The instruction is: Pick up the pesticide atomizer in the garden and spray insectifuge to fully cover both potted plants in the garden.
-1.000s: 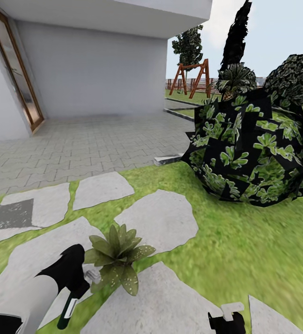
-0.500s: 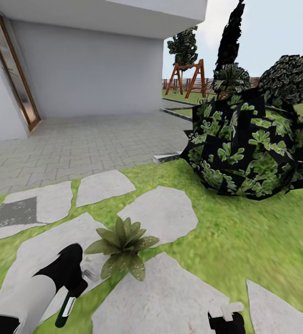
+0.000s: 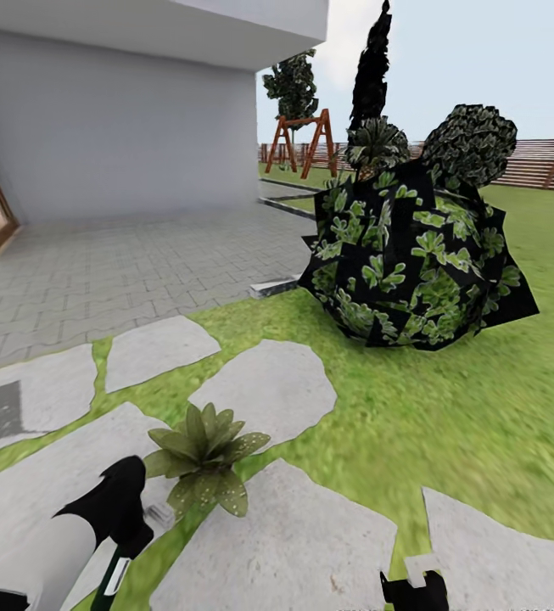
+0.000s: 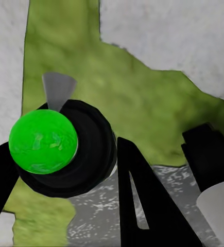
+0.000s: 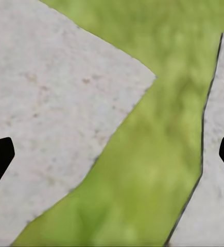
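One potted plant (image 3: 197,458), a low rosette of speckled green leaves, sits among the stepping stones of the garden lawn (image 3: 446,407); its pot is hidden under the leaves. The second potted plant is out of view. My left gripper (image 3: 124,519) is just left of the plant, shut on the pesticide atomizer (image 3: 112,577). In the left wrist view the atomizer (image 4: 55,146) shows a bright green round top on a black body, held in my left gripper (image 4: 65,172). My right gripper (image 3: 412,585) hangs open over stone and grass, its fingertips wide apart around nothing (image 5: 112,154).
A large dark leafy bush (image 3: 412,255) stands on the lawn ahead to the right. Pale stepping stones (image 3: 264,386) lie around the plant. A grey paved terrace (image 3: 141,263) runs to the house wall. A wooden swing frame (image 3: 298,144) and slatted fence (image 3: 540,161) stand far back.
The whole view has swung to the right, so house, bush and plant slide left in the picture. The left gripper still holds the atomizer beside the plant.
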Controlling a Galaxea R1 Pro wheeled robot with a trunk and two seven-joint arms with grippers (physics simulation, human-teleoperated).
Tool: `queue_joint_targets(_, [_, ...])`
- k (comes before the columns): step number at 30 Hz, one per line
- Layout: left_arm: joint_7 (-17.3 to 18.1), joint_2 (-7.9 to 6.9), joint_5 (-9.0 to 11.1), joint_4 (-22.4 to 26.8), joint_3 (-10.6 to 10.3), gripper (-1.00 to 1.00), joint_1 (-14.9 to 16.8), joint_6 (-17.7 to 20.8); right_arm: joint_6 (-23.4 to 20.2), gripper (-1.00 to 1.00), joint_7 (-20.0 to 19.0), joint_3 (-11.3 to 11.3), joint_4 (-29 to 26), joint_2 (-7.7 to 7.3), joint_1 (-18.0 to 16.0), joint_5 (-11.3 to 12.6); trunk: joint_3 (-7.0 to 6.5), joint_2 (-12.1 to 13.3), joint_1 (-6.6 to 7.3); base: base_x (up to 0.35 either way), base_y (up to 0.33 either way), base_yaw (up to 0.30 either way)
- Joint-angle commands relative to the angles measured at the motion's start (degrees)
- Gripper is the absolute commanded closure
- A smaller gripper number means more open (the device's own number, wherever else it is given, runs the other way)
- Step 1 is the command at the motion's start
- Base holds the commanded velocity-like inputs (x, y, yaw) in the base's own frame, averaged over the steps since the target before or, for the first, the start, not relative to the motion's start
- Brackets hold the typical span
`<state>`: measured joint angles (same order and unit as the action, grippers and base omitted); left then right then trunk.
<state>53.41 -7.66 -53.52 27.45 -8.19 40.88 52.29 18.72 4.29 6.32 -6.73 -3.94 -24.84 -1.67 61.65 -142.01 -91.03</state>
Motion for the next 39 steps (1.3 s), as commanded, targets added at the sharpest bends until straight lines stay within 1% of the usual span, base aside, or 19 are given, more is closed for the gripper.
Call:
queue_joint_targets(1, [0.48,-0.16,-0.43,0.05,-0.25,1.00,-0.07,0.02,0.10,-1.00,0.43,0.45,0.05,-0.01,-0.04,-0.17,0.05,-0.02,0.01,0.000,0.000,-0.045])
queue_joint_targets(4, [-0.21,-0.76,-0.39,0.22,-0.18,1.00,-0.84,-0.20,0.09,-1.00,0.45,0.45,0.05,-0.01,-0.04,-0.17,0.05,-0.02,0.01,-0.005,0.000,-0.017])
queue_joint_targets(6, [-0.96,-0.97,-0.37,0.93,0.37,1.00,-2.16,-1.77,0.16,-1.00,0.45,0.45,0.05,-0.01,-0.04,-0.17,0.05,-0.02,0.01,-0.204,0.000,-0.002])
queue_joint_targets(9, [-2.08,-1.09,-0.36,1.15,0.71,1.00,-2.47,-3.54,0.17,-1.00,0.45,0.46,0.05,-0.01,-0.04,-0.17,0.05,-0.02,0.01,-0.293,0.046,-0.001])
queue_joint_targets(14, [-2.86,-0.92,-0.29,1.28,0.97,1.00,-2.55,-8.90,0.17,-1.00,0.45,0.50,0.05,-0.01,-0.04,-0.17,0.05,-0.02,0.01,-0.301,0.169,0.000])
queue_joint_targets(15, [-2.88,-0.92,-0.28,1.27,1.34,1.00,-2.55,-10.33,0.17,-1.00,0.45,0.49,0.05,-0.01,-0.04,-0.17,0.05,-0.02,0.01,-0.218,0.254,0.000])
queue_joint_targets(16, [-2.88,-0.93,-0.28,1.24,2.18,1.00,-2.55,-11.42,0.17,-1.00,0.45,0.49,0.05,-0.01,-0.04,-0.17,0.05,-0.02,0.01,-0.157,0.278,0.000])
queue_joint_targets(18, [-2.93,-0.93,-0.32,1.27,6.02,1.00,-2.55,-14.27,0.17,-1.00,0.45,0.47,0.05,-0.01,-0.04,-0.17,0.05,-0.02,0.01,-0.066,0.311,0.000])
queue_joint_targets(19, [-3.11,-0.94,-0.34,1.28,9.10,1.00,-2.56,-15.66,0.17,-1.00,0.45,0.42,0.05,-0.01,-0.04,-0.16,0.05,-0.02,0.01,-0.021,0.329,0.000])
queue_joint_targets(20, [-3.71,-0.90,-0.35,1.29,10.61,1.00,-2.56,-16.16,0.17,-1.00,0.45,0.43,0.05,-0.01,-0.04,-0.12,0.05,-0.02,0.01,0.004,0.332,0.000])
queue_joint_targets(21, [-4.63,-0.82,-0.35,1.29,11.46,1.00,-2.56,-16.42,0.17,-1.00,0.45,0.44,0.05,-0.01,-0.04,-0.13,0.05,-0.02,0.01,0.046,0.334,0.000])
queue_joint_targets(23, [-5.94,-0.60,-0.31,1.29,12.16,1.00,-2.56,-16.60,0.17,-1.00,0.45,0.44,0.05,-0.01,-0.04,-0.14,0.05,-0.02,0.01,0.074,0.336,-0.036])
queue_joint_targets(26, [-6.56,-0.33,-0.28,1.29,12.45,1.00,-2.56,-16.68,0.16,-1.00,0.45,0.44,0.05,-0.01,-0.04,-0.13,0.05,-0.02,0.01,0.097,0.336,-0.218])
queue_joint_targets(34, [-6.56,-0.25,-0.23,1.24,12.48,1.00,-2.56,-16.66,0.15,-1.00,0.45,0.43,0.05,-0.03,-0.04,-0.12,0.05,-0.02,0.01,0.064,0.337,-0.285])
queue_joint_targets(37, [-5.73,-0.46,-0.22,1.24,12.24,1.00,-2.36,-16.29,0.13,-1.00,0.45,0.37,0.01,-0.09,-0.04,-0.09,0.05,-0.02,0.01,0.131,0.337,-0.291])
queue_joint_targets(39, [-4.50,-0.27,-0.76,1.27,11.84,1.00,-1.88,-15.81,0.16,-1.00,0.45,0.35,-0.01,-0.10,-0.04,-0.09,0.05,-0.02,0.01,0.136,0.337,-0.291])
